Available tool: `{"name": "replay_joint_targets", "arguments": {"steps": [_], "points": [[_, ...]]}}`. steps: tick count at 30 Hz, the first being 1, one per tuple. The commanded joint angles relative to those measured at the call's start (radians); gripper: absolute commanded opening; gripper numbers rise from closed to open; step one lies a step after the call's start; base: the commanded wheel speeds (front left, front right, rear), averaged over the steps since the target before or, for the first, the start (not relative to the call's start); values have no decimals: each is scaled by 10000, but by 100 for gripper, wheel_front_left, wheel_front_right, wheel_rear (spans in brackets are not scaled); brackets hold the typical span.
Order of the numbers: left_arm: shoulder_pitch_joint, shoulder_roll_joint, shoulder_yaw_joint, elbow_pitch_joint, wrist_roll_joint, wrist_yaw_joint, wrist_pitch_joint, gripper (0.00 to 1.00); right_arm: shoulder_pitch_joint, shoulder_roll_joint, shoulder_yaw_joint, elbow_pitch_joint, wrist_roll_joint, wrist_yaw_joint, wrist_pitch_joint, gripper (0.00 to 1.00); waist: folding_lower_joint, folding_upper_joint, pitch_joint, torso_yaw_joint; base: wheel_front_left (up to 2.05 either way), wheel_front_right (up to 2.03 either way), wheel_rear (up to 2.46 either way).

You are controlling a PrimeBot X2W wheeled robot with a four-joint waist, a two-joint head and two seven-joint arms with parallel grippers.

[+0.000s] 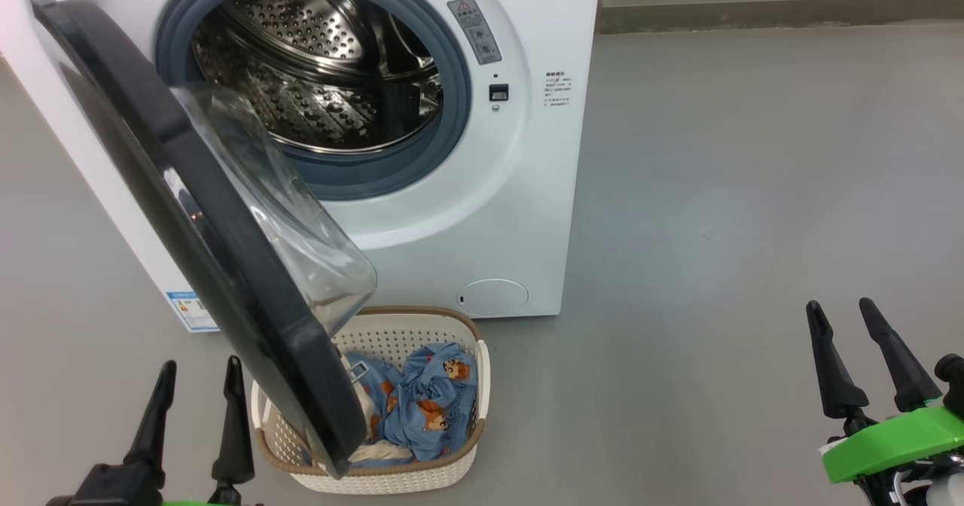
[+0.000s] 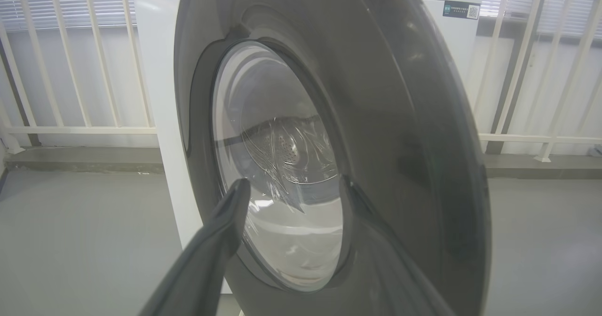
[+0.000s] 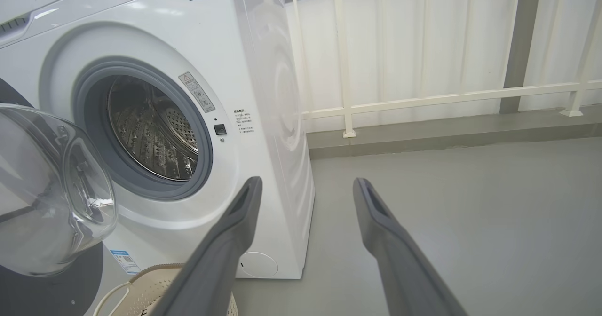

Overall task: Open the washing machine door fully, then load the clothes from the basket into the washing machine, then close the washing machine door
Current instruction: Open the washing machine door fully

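While the washing machine door (image 1: 218,250) stands swung out from the washing machine (image 1: 452,227), I see my left gripper (image 1: 202,364) just left of the door's lower edge, fingers spread and empty, facing its outer side. The basket (image 1: 422,319) sits on the floor (image 1: 715,190) beneath the door's lower end, the clothes (image 1: 429,404) inside it. My right gripper (image 1: 839,306) is well off to the right, likewise parted, gripping nothing.

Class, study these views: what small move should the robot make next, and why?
Probably swing the washing machine door further open: it overhangs the basket, covering part of the clothes. The left gripper, fingers open, is nearest.
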Motion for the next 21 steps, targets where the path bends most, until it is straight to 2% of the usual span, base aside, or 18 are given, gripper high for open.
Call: {"name": "replay_joint_targets", "arguments": {"steps": [1, 21], "points": [[-155, 134, 271, -147, 92, -27, -65, 100, -260, -193, 197, -197, -129, 46, -91, 100, 0, 0, -6, -2, 0, 0, 0], [-311, 159, 250, -20, -17, -46, -65, 100, -315, -158, 282, -199, 9, 46, -91, 100, 0, 0, 23, 19, 0, 0, 0]]}}
